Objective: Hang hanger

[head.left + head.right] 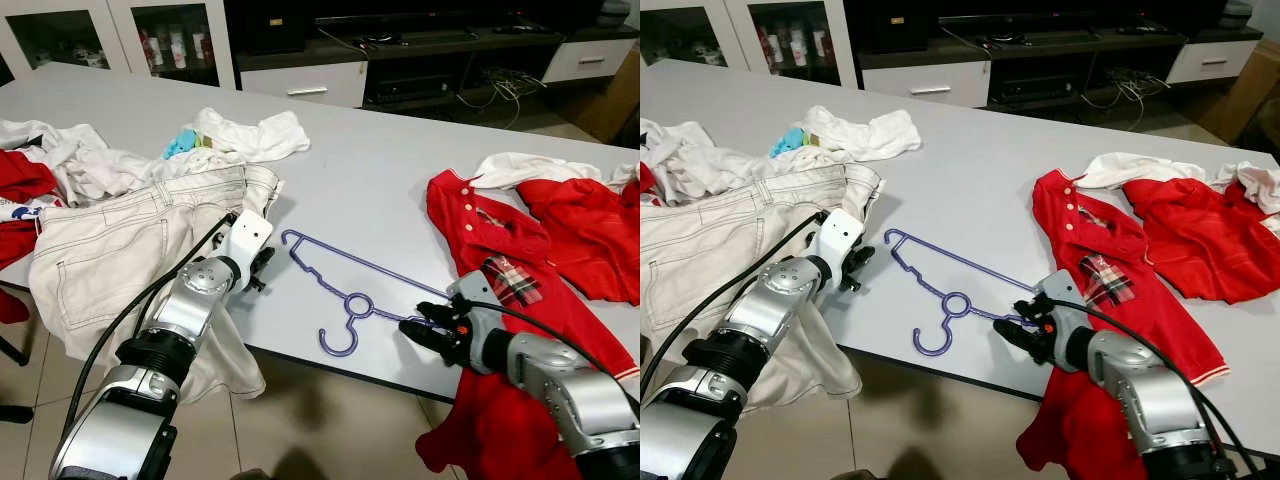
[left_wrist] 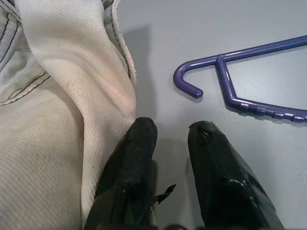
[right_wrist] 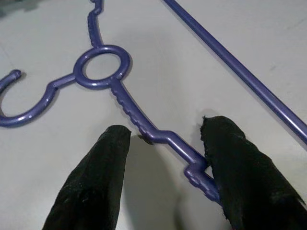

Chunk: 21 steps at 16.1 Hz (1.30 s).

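A purple plastic hanger (image 1: 352, 318) lies flat on the grey table (image 1: 380, 170), its hook toward the front edge. My right gripper (image 1: 420, 325) is low at the hanger's right shoulder. In the right wrist view this gripper (image 3: 168, 132) is open, its fingers (image 3: 96, 182) straddling the hanger's notched arm (image 3: 165, 137), one touching it. My left gripper (image 1: 262, 265) rests at the hanger's left end, beside the white jeans (image 1: 120, 250). The left wrist view shows it (image 2: 172, 129) open with a narrow gap, nothing between the fingertips, the hanger's curled end (image 2: 187, 81) just ahead.
A red shirt (image 1: 480, 250) and more red garments (image 1: 580, 230) lie right of the hanger, one draping over the front edge. White clothes (image 1: 250, 135) are piled at the left and back. Cabinets (image 1: 300, 80) stand behind the table.
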Tool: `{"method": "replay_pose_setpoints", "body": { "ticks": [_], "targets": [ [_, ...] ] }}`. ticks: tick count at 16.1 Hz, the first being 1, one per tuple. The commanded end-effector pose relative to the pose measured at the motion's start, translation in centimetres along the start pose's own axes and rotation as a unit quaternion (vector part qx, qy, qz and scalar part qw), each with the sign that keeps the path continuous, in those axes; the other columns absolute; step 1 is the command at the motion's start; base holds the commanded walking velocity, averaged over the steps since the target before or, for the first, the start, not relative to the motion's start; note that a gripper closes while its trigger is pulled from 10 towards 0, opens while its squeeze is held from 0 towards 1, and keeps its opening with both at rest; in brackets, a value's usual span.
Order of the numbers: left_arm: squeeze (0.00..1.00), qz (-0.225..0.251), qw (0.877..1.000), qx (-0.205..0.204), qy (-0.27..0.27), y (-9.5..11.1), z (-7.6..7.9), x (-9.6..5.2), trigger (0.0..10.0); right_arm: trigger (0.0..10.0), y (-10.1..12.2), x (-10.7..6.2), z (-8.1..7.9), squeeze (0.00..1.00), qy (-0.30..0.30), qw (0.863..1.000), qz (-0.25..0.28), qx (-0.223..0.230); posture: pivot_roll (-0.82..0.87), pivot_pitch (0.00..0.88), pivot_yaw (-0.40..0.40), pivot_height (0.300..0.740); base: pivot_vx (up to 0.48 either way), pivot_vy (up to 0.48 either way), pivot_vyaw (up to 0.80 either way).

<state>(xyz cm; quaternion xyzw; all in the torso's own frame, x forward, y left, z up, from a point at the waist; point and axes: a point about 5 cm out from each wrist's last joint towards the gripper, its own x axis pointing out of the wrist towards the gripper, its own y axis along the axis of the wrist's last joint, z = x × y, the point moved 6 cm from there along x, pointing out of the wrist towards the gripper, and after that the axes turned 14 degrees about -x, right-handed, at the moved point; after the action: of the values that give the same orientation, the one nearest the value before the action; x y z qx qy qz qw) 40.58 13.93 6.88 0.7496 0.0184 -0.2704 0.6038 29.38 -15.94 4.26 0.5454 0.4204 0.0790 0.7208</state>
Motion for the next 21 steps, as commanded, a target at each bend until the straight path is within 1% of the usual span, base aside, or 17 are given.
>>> {"method": "replay_pose_setpoints", "body": {
  "ticks": [1,3,4,5,6,7,8,9,11,12,13,15,16,18,19,20,21],
  "targets": [
    [0.00,0.001,1.000,0.003,0.008,0.2,-0.6,-0.1,10.0,10.0,-4.5,-1.1,0.7,0.00,-0.019,0.996,-0.083,0.040,-0.09,0.000,0.009,0.740,0.000,0.000,0.00],
    [0.00,0.003,1.000,0.004,0.006,0.4,-0.4,0.1,10.0,10.0,-4.4,-1.5,1.2,0.00,-0.027,0.995,-0.083,0.038,-0.09,0.000,0.009,0.740,0.000,0.000,0.00],
    [0.00,0.006,1.000,0.005,0.006,0.6,-0.4,0.1,10.0,10.0,-3.0,-1.4,1.6,0.00,-0.034,0.997,-0.054,0.040,-0.09,0.000,0.012,0.740,0.000,0.000,0.00],
    [0.00,0.009,1.000,0.006,0.006,0.7,-0.4,0.1,10.0,10.0,-2.3,-1.3,1.7,0.00,-0.037,0.998,-0.042,0.041,-0.09,0.000,0.012,0.740,0.000,0.000,0.00],
    [0.00,0.033,0.999,0.020,0.006,1.6,-0.3,0.1,10.0,10.0,0.1,-1.0,2.2,0.00,-0.049,0.998,0.003,0.035,-0.09,0.000,0.014,0.740,0.000,0.000,0.00],
    [0.00,0.080,0.996,0.032,0.005,3.5,0.0,0.0,10.0,10.0,1.1,-0.8,2.4,0.00,-0.055,0.998,0.022,0.035,-0.09,0.000,0.014,0.740,0.000,0.000,0.00],
    [0.00,0.150,0.988,0.046,-0.005,6.5,0.8,-0.5,10.0,10.0,2.0,-0.6,2.5,0.00,-0.063,0.997,0.039,0.029,-0.09,0.000,0.012,0.740,0.000,0.000,0.00],
    [0.00,0.204,0.978,0.039,-0.016,9.0,1.5,-1.2,10.0,10.0,2.8,-0.4,2.6,0.00,-0.065,0.996,0.052,0.026,-0.09,0.000,0.012,0.740,0.000,0.000,0.00],
    [0.00,0.241,0.970,0.034,-0.024,10.5,2.0,-1.7,10.0,10.0,3.2,-0.3,2.6,0.00,-0.067,0.996,0.057,0.025,-0.08,0.000,0.008,0.740,0.000,0.000,0.00],
    [0.00,0.246,0.968,0.029,-0.028,10.7,2.2,-1.7,10.0,10.0,3.2,-0.2,2.6,0.00,-0.068,0.996,0.057,0.025,-0.08,0.000,0.008,0.740,0.000,0.000,0.00],
    [0.00,0.237,0.970,0.011,-0.043,10.2,2.7,-1.5,10.0,10.0,3.5,-0.2,2.8,0.00,-0.078,0.995,0.063,0.023,-0.08,0.000,0.010,0.740,0.000,0.000,0.00],
    [0.00,0.216,0.974,-0.022,-0.063,8.8,3.6,-1.2,10.0,10.0,4.1,-0.3,3.7,0.00,-0.114,0.991,0.072,0.001,-0.09,0.000,0.012,0.740,0.000,0.000,0.00],
    [0.00,0.209,0.975,-0.033,-0.073,8.4,4.0,-1.2,10.0,10.0,4.2,-0.3,3.8,0.00,-0.119,0.990,0.076,-0.002,-0.09,0.000,0.012,0.740,0.000,0.000,0.00],
    [0.00,0.189,0.974,-0.056,-0.115,7.2,5.5,-1.5,10.0,10.0,4.2,-0.1,3.4,0.00,-0.127,0.989,0.073,-0.035,-0.08,0.000,0.013,0.740,0.000,0.000,0.00],
    [0.00,0.188,0.973,-0.057,-0.121,7.1,5.7,-1.6,10.0,10.0,4.2,0.0,3.3,0.00,-0.126,0.989,0.072,-0.039,-0.08,0.000,0.013,0.740,0.000,0.000,0.00],
    [0.00,0.178,0.969,-0.064,-0.158,6.3,6.8,-2.1,10.0,10.0,4.1,0.2,3.0,0.00,-0.126,0.988,0.071,-0.051,-0.08,0.000,0.011,0.740,0.000,0.000,0.00],
    [0.00,0.174,0.967,-0.065,-0.174,6.0,7.3,-2.4,10.0,10.0,4.0,0.3,2.8,0.00,-0.125,0.988,0.068,-0.057,-0.08,0.000,0.010,0.740,0.000,0.000,0.00]
  ]
}}
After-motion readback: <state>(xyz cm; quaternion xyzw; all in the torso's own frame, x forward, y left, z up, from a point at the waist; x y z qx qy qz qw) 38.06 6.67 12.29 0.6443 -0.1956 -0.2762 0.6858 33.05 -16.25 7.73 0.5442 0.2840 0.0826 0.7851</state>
